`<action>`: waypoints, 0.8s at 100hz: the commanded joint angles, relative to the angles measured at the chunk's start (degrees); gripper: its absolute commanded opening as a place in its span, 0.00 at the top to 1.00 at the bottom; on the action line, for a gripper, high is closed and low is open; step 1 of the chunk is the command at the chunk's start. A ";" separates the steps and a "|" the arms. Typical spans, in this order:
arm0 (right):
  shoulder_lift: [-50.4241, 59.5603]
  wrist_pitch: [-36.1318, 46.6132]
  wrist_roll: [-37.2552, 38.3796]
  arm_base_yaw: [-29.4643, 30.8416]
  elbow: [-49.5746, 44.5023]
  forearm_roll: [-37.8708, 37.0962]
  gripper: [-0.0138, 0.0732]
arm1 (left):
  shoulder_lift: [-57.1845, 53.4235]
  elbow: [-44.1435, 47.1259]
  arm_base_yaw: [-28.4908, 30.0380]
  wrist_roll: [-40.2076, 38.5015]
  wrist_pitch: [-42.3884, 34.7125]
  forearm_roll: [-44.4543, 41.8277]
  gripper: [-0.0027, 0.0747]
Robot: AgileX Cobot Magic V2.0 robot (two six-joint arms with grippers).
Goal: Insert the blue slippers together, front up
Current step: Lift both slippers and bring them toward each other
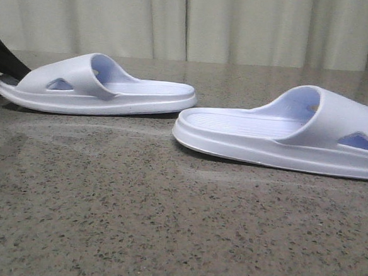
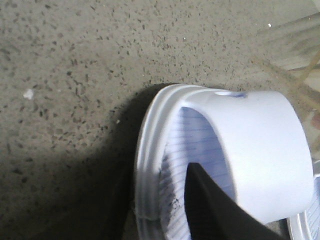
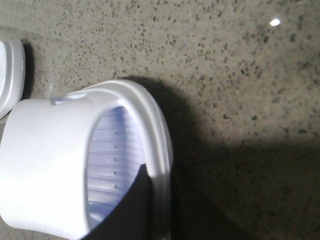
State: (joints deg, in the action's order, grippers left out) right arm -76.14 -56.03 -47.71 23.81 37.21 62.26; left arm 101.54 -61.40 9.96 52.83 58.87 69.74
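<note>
One dark left finger (image 2: 210,210) is seen inside the toe of one pale blue-white moulded foam slipper (image 1: 99,88), seemingly straddling its rim. The right fingers (image 3: 127,210) likewise engage the other slipper (image 1: 285,135). Heels face along the speckled stone surface (image 1: 165,225).

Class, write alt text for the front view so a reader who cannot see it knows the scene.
Two pale blue slippers lie flat on a speckled stone table, heels facing each other, apart: the left slipper farther back, the right slipper nearer. A dark gripper part meets the left slipper's toe at the frame edge; pale curtains hang behind.
</note>
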 commanded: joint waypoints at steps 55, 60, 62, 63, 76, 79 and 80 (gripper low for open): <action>0.89 -9.90 -4.71 0.40 6.59 14.75 0.96 | -2.20 -7.71 2.05 0.03 9.59 2.86 0.95; 0.89 -11.74 -4.71 0.40 8.19 15.88 0.96 | -2.20 -8.37 2.84 -0.29 10.29 2.86 0.95; 0.89 -12.16 -4.71 0.40 8.61 16.17 0.96 | -2.20 -8.71 3.15 -0.39 10.46 2.86 0.95; 0.89 -12.38 -4.71 0.40 9.00 16.30 0.96 | -2.20 -8.74 3.26 -0.39 10.67 2.86 0.95; 0.89 -14.03 -4.71 0.40 12.05 19.05 0.96 | -2.20 -10.30 4.82 -0.70 13.60 3.85 0.95; 0.89 -13.78 -4.71 0.40 12.76 19.29 0.96 | -2.20 -10.57 4.82 -1.06 13.80 4.11 0.95; 0.89 -13.78 -4.71 0.40 12.89 19.29 0.96 | -2.20 -10.58 4.82 -1.20 13.80 4.23 0.95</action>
State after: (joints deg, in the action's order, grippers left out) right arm -76.18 -66.93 -51.66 23.81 46.95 76.25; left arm 101.54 -69.53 14.40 52.69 67.40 69.17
